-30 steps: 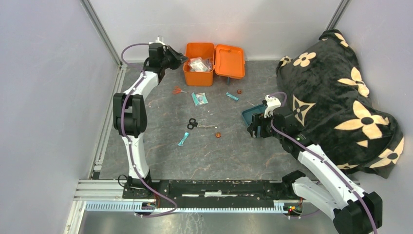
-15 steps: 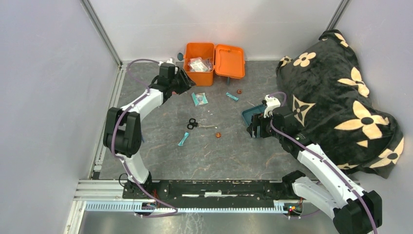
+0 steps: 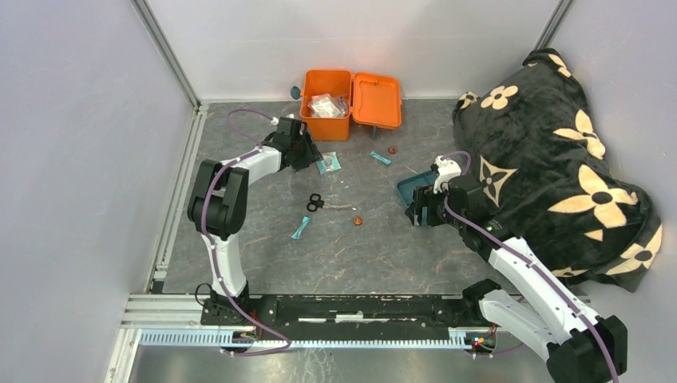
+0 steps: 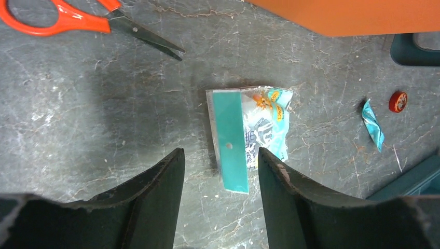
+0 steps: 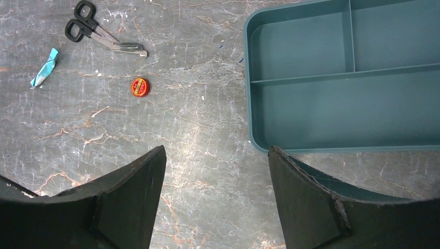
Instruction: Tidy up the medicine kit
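— What was the right gripper (image 5: 217,156) doing, nearest the bases?

— It hung over the bare table with its fingers spread wide and nothing between them. The teal tray (image 5: 342,78) lay just beyond its right finger, compartments empty. I judged the arm was parked there to keep clear of the other one.

— And the loose things on that side?

— A small red tin (image 5: 139,86) lay on the table, with black scissors (image 5: 104,31) and a twisted teal sachet (image 5: 45,66) a little farther off, all apart from one another and from the tray.

— Further out, the left arm?

— The left gripper (image 4: 219,155) pointed down at a clear packet (image 4: 251,132) with a teal header strip. Its fingers were parted, one on each side of the packet's near edge and not touching it. That looked like lining up for a pinch, though it had not closed.

— Anything near it?

— Orange scissors (image 4: 78,18) lay to one side, blades shut. A second sachet (image 4: 374,124) and another red tin (image 4: 398,101) lay to the other.

— Where was the medicine kit (image 3: 326,104)?

— At the far edge by the back wall, lid (image 3: 377,100) folded open flat beside it, some clear packets already inside. Open like that, it could take the packet next, I reckoned.
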Robot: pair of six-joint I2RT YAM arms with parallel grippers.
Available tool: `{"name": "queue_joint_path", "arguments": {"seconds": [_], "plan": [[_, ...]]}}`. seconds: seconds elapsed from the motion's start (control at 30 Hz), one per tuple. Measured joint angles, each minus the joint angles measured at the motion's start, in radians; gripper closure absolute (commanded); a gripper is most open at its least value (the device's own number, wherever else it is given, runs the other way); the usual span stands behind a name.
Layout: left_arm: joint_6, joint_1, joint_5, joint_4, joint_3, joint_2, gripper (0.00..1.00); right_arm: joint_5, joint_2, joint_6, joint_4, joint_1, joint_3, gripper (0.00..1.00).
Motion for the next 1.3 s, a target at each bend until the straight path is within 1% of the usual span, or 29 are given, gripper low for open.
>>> {"name": "queue_joint_path", "arguments": {"seconds": [0.27, 0.4, 0.5, 0.77, 0.8, 0.9, 1.13, 1.3], "plan": [[0.004, -0.011, -0.004, -0.003, 0.042, 0.048, 0.37, 0.003, -0.004, -0.002, -0.002, 0.000, 0.000, 0.21], [0.004, -0.014, -0.020, -0.006, 0.067, 0.077, 0.40, 0.007, -0.008, -0.002, -0.003, 0.000, 0.000, 0.21], [0.005, -0.014, -0.026, -0.008, 0.071, 0.082, 0.49, 0.008, -0.008, -0.002, -0.003, 0.000, 0.000, 0.21], [0.015, -0.015, -0.039, -0.026, 0.071, 0.085, 0.81, 0.008, -0.009, -0.002, -0.003, 0.000, 0.000, 0.21], [0.015, -0.015, -0.042, -0.022, 0.071, 0.085, 0.87, 0.008, -0.009, -0.002, -0.003, 0.000, 0.000, 0.21], [0.015, -0.015, -0.047, -0.017, 0.071, 0.082, 0.97, 0.008, -0.009, -0.002, -0.003, 0.000, 0.000, 0.21], [0.015, -0.015, -0.053, -0.042, 0.061, 0.055, 0.98, 0.008, -0.009, -0.002, -0.003, 0.000, 0.000, 0.21], [0.015, -0.015, -0.050, -0.062, 0.042, -0.017, 0.98, 0.008, -0.009, -0.002, -0.003, 0.000, 0.000, 0.21]]}}
